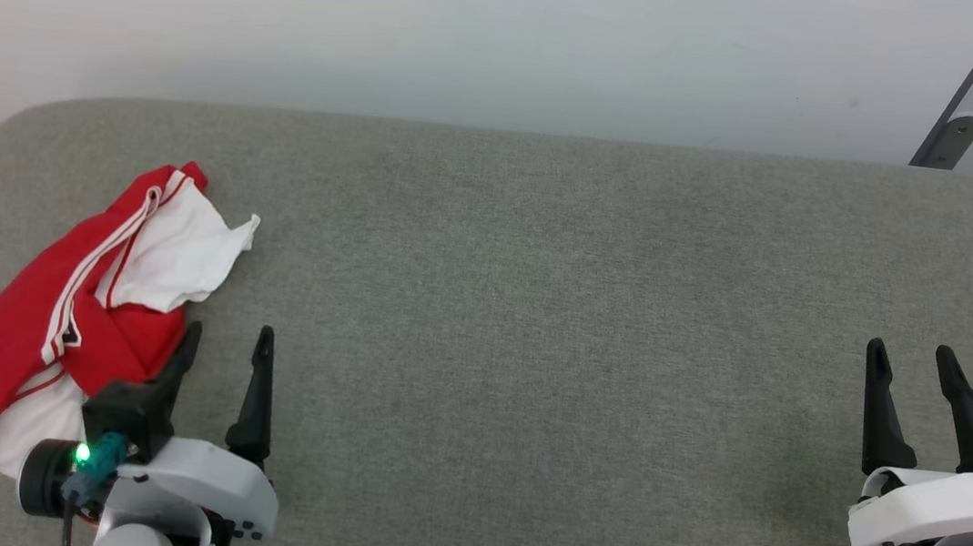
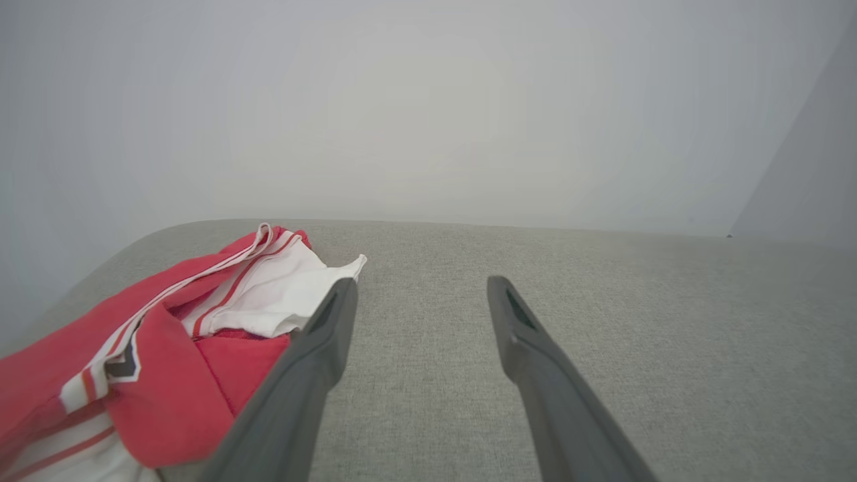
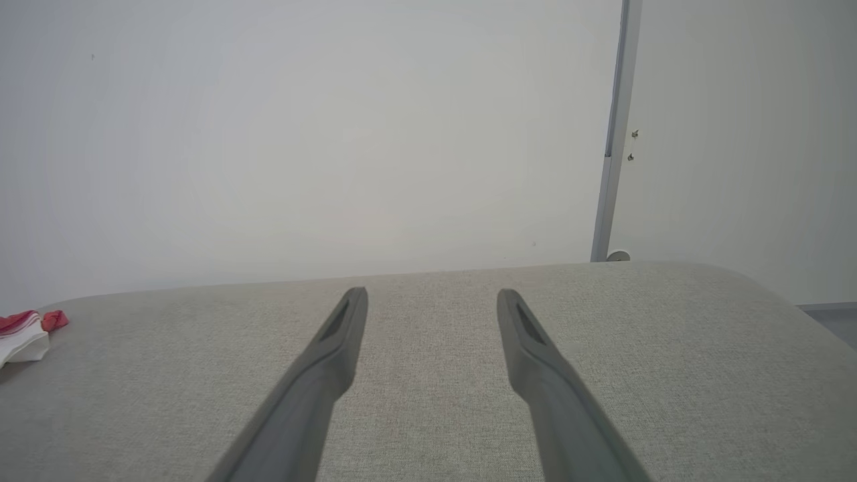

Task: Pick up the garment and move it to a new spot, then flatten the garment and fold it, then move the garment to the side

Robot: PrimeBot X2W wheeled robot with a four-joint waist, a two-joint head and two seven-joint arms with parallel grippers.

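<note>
Left gripper (image 1: 228, 329) and right gripper (image 1: 910, 349) are both spread wide, holding nothing. The crumpled red jersey (image 1: 94, 302) is bunched right beside the left one's outer finger, so I'd guess that arm's lined up for the pick. The right one's well apart over bare grey padding (image 1: 537, 315), probably saved for flattening.

The scene is lit evenly and brightly — shadows on the bench (image 1: 537, 315) are kept faint. In the wrist views the wall (image 2: 428, 100) is rendered hazy, darkened toward the corners.
</note>
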